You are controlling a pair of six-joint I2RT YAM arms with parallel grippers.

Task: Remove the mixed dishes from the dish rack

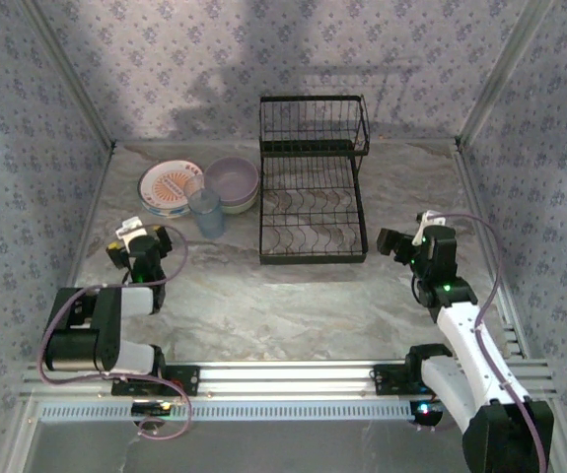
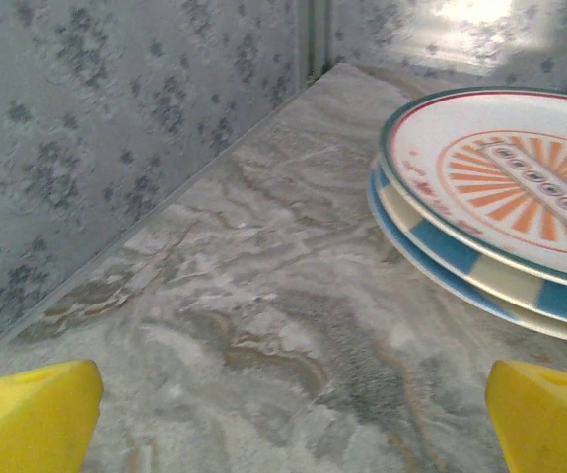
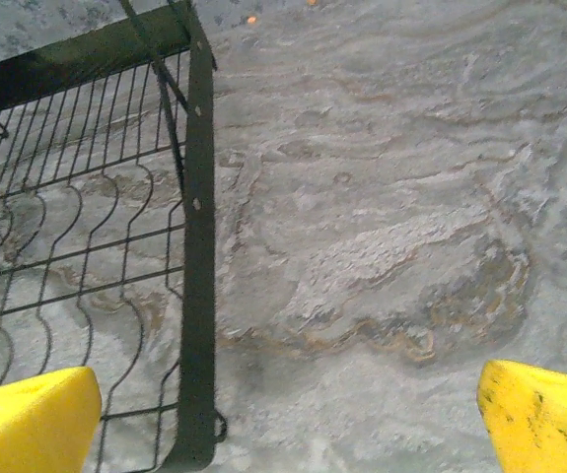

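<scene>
Top view: plates (image 1: 170, 187), stacked bowls (image 1: 232, 182) and cup (image 1: 205, 213) bunched left of rack (image 1: 313, 182); lower bowl (image 1: 245, 205) mostly hidden. Fingers spread wide, holding nothing: left gripper (image 1: 148, 239) near-left of rack, right gripper (image 1: 396, 244) just right.

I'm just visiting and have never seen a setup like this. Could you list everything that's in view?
dish rack: one, black wire, table's back middle, no dishes inside
plates: one stack, cream-and-orange atop blue-and-white striped, left of rack
yellow-green bowl: one, pale, between plates and rack
lavender bowl: one, nested in it
cup: one, translucent blue, before the bowls
table: one, grey marbled
left gripper: one, yellow-tipped, open, near plates
right gripper: one, yellow-tipped, open, right of rack
</scene>
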